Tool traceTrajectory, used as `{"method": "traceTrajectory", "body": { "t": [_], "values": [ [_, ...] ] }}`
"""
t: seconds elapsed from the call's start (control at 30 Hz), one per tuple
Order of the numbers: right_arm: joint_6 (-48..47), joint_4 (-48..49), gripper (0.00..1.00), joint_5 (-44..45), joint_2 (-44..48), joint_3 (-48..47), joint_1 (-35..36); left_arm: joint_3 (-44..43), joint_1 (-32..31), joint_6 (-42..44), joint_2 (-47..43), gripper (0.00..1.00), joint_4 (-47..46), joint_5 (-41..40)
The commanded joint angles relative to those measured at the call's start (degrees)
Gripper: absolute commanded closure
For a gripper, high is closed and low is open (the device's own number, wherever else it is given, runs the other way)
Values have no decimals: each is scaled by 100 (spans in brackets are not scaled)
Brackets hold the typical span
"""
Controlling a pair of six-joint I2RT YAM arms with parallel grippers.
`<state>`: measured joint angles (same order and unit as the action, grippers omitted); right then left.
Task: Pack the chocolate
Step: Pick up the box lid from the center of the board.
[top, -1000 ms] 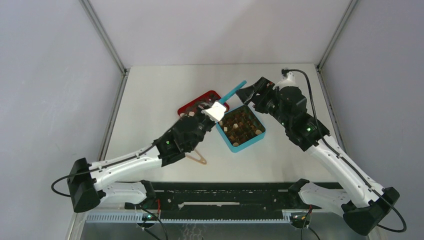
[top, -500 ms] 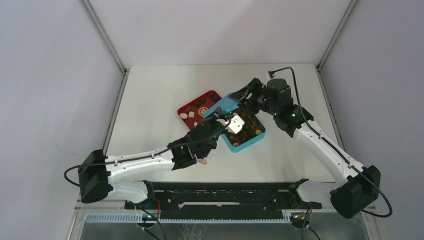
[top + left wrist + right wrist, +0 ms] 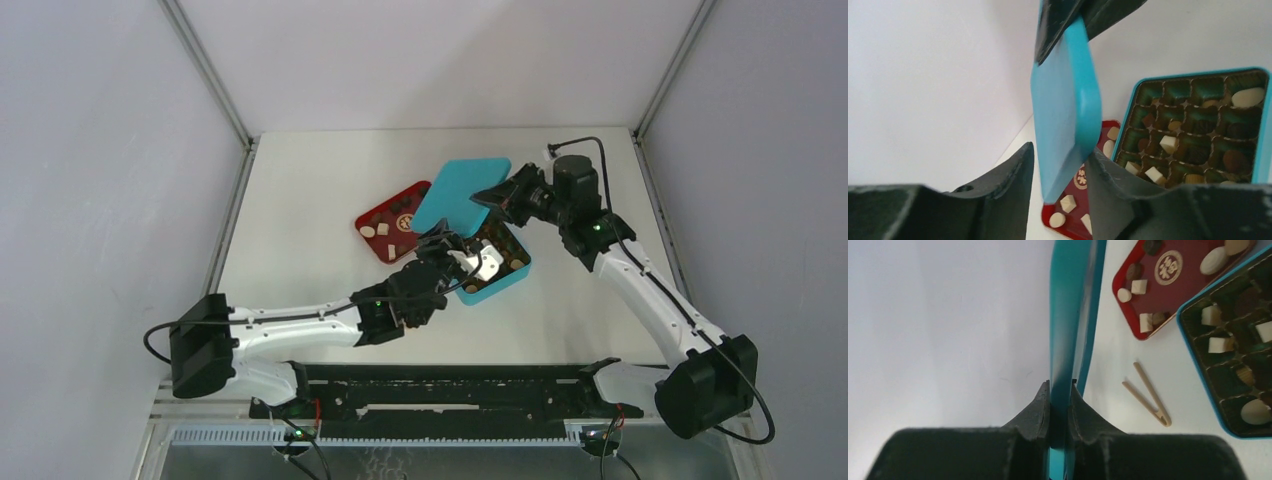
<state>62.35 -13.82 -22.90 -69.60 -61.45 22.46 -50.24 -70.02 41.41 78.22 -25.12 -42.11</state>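
Note:
The teal lid [image 3: 460,192] hangs in the air over the far end of the teal box [image 3: 497,290], toward the red tray. My right gripper [image 3: 1059,384] is shut on its edge; the lid [image 3: 1068,315] runs straight up from the jaws. My left gripper [image 3: 1062,150] is open around the lid's lower corner [image 3: 1063,110], which leans on one finger. Chocolate pieces [image 3: 1168,143] sit in the box's grid cells. More chocolate [image 3: 1215,260] lies on the tray [image 3: 1188,295].
Wooden tongs [image 3: 1148,395] lie on the table near the tray and box; in the top view my left arm hides them. Both arms meet at the lid above the box. Grey walls close in the table on three sides.
The right gripper has shut on the lid's edge and the left gripper has opened. The lid swung from edge-on to broadside. The left arm reached further right, toward the box.

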Motion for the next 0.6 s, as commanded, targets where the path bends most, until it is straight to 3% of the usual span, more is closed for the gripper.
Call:
{"method": "traceTrajectory", "body": {
  "t": [0.0,0.27,0.57],
  "values": [
    [-422,306,100,-253,244,114,-576,134,-21,-121,-433,47,-522,-223],
    [-1237,453,100,-1472,8,120,-1559,572,63,-625,-765,27,-410,-213],
    [-2165,677,100,-2712,-610,140,-1820,577,967,-2783,-1398,19,935,899]
  ]
}}
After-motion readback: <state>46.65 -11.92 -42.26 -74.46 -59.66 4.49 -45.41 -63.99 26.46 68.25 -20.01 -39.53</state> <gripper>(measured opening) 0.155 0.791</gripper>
